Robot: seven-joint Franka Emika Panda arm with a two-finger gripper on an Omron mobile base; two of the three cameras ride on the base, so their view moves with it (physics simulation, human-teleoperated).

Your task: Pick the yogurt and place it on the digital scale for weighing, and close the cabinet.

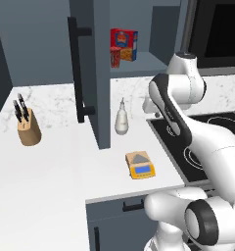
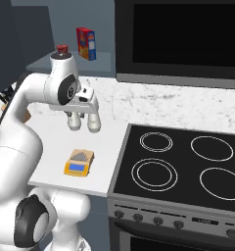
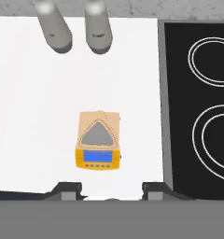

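The yogurt [image 1: 115, 57] is a small red cup standing on the shelf of the open cabinet [image 1: 101, 73], in front of a red-and-blue box [image 1: 125, 44]; its top also peeks over the arm [image 2: 62, 48]. The cabinet's slate door stands swung out, its black bar handle [image 1: 76, 68] facing left. Near the counter's front edge lies the yellow-orange digital scale [image 1: 140, 165] [image 2: 79, 163] [image 3: 98, 145], with nothing on its grey plate. My gripper [image 3: 111, 190] hangs open above the counter, pointing down at the scale, fingers wide apart and holding nothing.
Two white bottles [image 3: 53, 28] [image 3: 97, 25] stand behind the scale near the wall. A black stove [image 2: 183, 166] borders the counter on the right. A knife block [image 1: 28, 126] sits far left. A dark microwave [image 2: 180, 39] hangs over the stove.
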